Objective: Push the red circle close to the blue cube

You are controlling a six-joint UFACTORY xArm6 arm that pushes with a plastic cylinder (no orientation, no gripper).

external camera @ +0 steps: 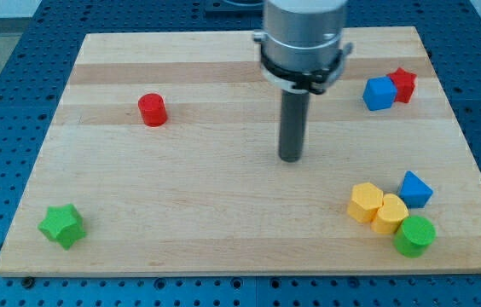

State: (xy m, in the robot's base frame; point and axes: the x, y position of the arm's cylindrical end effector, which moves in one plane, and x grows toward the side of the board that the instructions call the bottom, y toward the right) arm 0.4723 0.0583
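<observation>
The red circle [152,110] stood in the upper left part of the tabletop [223,230], nearer to the top edge than to the bottom edge, and it touched no other block. The blue cube [379,94] was far from it, near the top right corner. A red star [403,84] stood just behind the cube on its right side and seemed to touch it.

My tip [289,159] was near the middle of the tabletop, between the red circle and the blue cube, a little lower than both. It was well apart from every block. The arm ended in a plain rod, so there was no claw to be apart or together, and the tip held nothing.

Near the bottom right corner four blocks lay close together. A yellow hexagon [364,203] touched a yellow heart [389,213] on its right. A blue block [415,189] with a pointed top stood just above and to the right of the heart. A green cylinder [414,235] stood below the heart, closest to the bottom edge, and seemed to touch it.

A green star [61,225] lay alone near the bottom left corner, well apart from all the other blocks.
</observation>
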